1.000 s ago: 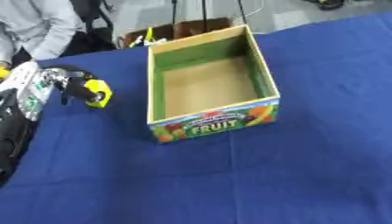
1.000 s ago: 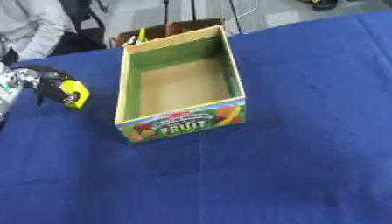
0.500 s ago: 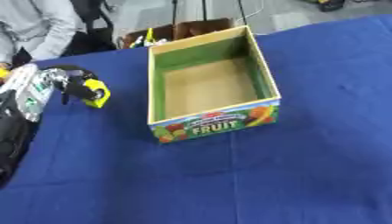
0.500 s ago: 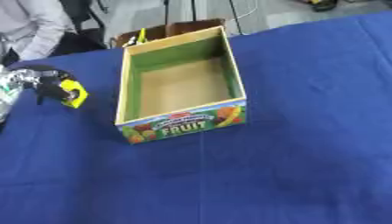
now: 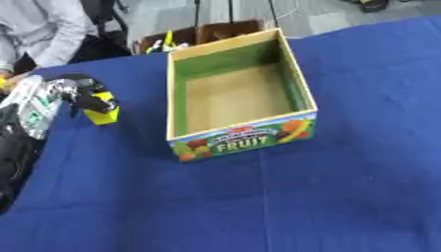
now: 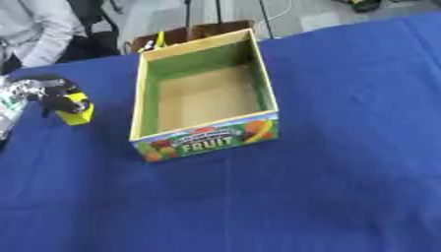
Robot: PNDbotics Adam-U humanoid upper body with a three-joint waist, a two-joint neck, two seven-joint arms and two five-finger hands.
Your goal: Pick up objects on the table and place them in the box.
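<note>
An open cardboard box (image 5: 240,146) printed FRUIT, green inside with a brown floor, stands on the blue table; nothing shows inside it. Left of it my left hand (image 5: 72,91) comes in from the left edge, its fingers curled round a small yellow object (image 5: 103,113). The object hangs at the fingertips just over the cloth, well apart from the box's left wall. My right hand shows in neither view.
The blue cloth (image 5: 327,197) covers the table in front and right of the box. A brown carton (image 5: 211,33) with small items sits on the floor behind the table's far edge. A person in a grey sleeve (image 5: 51,34) sits at the far left.
The left hand with the yellow object has barely shifted. The box has stayed put.
</note>
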